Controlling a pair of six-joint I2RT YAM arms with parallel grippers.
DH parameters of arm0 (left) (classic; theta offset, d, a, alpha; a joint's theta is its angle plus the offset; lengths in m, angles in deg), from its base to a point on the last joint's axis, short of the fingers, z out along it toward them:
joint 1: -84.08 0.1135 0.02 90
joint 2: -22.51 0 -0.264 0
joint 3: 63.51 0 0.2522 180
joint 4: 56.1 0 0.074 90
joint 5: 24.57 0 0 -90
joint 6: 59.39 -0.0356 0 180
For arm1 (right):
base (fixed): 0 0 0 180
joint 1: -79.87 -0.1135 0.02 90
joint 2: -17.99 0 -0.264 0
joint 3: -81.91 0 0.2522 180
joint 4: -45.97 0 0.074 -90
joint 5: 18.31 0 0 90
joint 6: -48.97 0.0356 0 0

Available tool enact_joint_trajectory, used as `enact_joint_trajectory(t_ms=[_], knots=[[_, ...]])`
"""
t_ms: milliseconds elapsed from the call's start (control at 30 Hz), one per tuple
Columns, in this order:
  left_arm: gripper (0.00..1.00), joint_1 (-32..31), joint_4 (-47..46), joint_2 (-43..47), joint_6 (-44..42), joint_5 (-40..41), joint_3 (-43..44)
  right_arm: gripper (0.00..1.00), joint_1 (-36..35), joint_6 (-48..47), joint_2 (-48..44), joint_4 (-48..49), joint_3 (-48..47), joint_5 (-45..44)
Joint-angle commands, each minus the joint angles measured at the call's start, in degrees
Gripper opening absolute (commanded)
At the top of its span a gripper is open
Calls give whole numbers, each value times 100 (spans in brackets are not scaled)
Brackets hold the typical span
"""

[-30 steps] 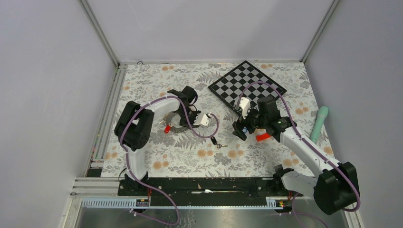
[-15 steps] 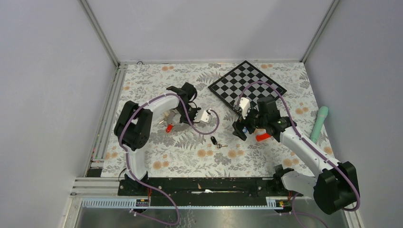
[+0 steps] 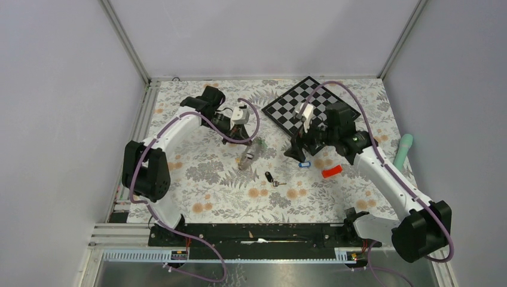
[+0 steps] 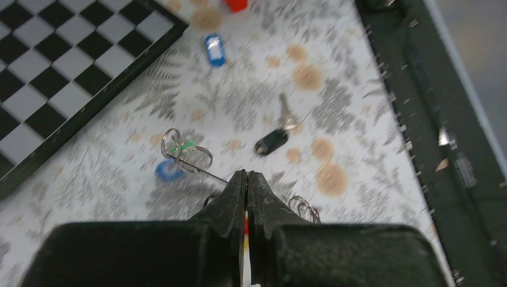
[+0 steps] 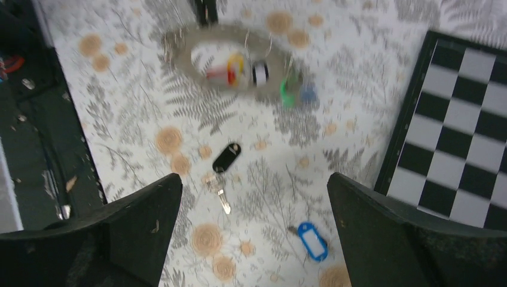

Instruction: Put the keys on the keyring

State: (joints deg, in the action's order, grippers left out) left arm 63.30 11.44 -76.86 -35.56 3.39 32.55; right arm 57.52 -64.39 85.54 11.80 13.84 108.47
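Left gripper [image 4: 246, 174]: its black fingers are pressed together with barely a slit between them. In the right wrist view they pinch the far rim of the dark grey, flat, washer-like keyring [image 5: 179, 51]. Small metal keys [image 5: 287, 92] with red, yellow, black-and-white, green and blue oval plastic tags dangle from the keyring on wire loops. Right gripper [image 5: 254, 177] has its jaws spread as wide as they go and holds nothing.

Grey walls close three sides. An aluminium rail [image 3: 139, 134] runs along the left edge of the floral-print cloth [image 3: 197, 113]. A black-and-white chequered board [image 3: 311, 107] fills the far right corner, its near edge close beside the right gripper. A mint-green plastic cylinder [image 3: 402, 152] lies at the right edge. Bare cloth runs from the two loose keys to the near edge.

The blue tag's paper window is too small to read.

The loose blue-tagged key [image 5: 312, 241] lies flat on the cloth under the right gripper, nearer one finger. The loose black-tagged key [image 5: 226, 156] lies between the two grippers, well short of the keyring. A plain red oblong block [image 3: 332, 172] sits just right of the blue-tagged key.
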Motion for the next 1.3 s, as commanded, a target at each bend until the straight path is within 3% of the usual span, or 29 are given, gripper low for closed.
enact_joint_trajectory(t_ms=[0,167,333,467,600,767,900,1267], knots=[[0,-45,-492,419,766,-1963,-379,99,11,407,254,155,-648,913],[0,-58,-544,426,844,-1902,-512,99,2,647,431,547,-627,1165],[0,-107,-543,340,984,-1765,-538,94,-41,777,500,861,-346,1271],[0,-158,-761,326,1499,-1020,-448,94,-50,695,497,892,-213,1175],[0,-228,-1327,481,2248,247,-449,94,-50,458,379,871,45,940],[0,-705,-1536,471,2430,1367,-510,96,-42,205,93,726,323,384],[0,-1166,-1685,156,2479,1556,-637,97,19,77,-176,473,424,-159],[1,-2261,-2204,-634,2622,1956,-966,96,1066,314,-640,132,734,-423]])
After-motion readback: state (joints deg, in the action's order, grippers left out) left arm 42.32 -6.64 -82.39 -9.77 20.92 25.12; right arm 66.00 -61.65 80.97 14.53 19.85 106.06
